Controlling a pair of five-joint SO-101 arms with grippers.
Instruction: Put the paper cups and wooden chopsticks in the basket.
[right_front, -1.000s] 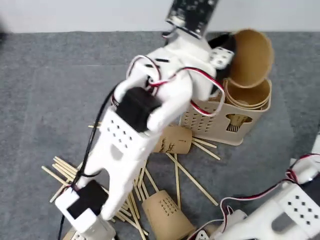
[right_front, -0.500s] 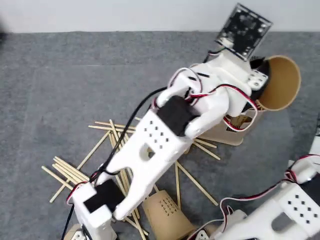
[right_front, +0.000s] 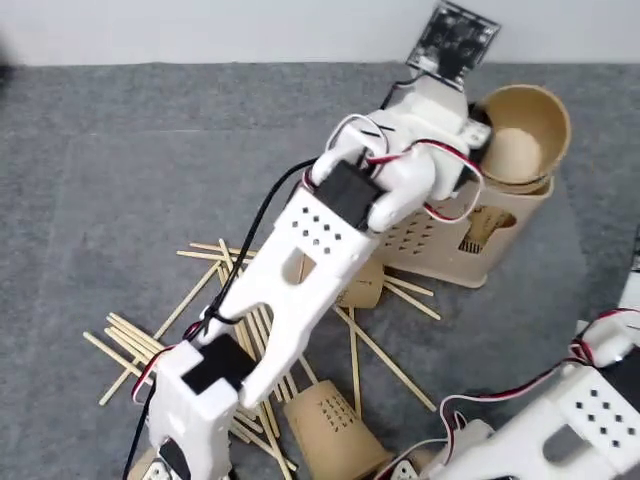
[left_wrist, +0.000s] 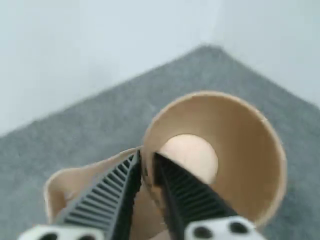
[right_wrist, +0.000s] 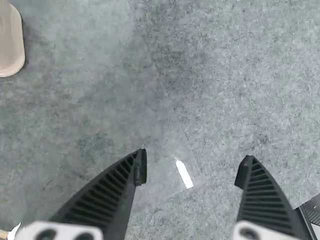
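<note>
Grey carpet (right_front: 120, 160), paper cup (right_front: 520, 140) in basket (right_front: 500, 235), left jaws pinching rim

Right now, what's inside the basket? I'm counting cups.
A paper cup sits at the top of the basket, open end up, its rim pinched by the left tool. Whatever lies beneath it is covered by the cup.

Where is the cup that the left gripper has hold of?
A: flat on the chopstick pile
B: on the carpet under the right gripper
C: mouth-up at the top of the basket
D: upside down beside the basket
C: the left gripper is shut on the rim of the paper cup, which sits mouth-up at the top of the basket.
</note>
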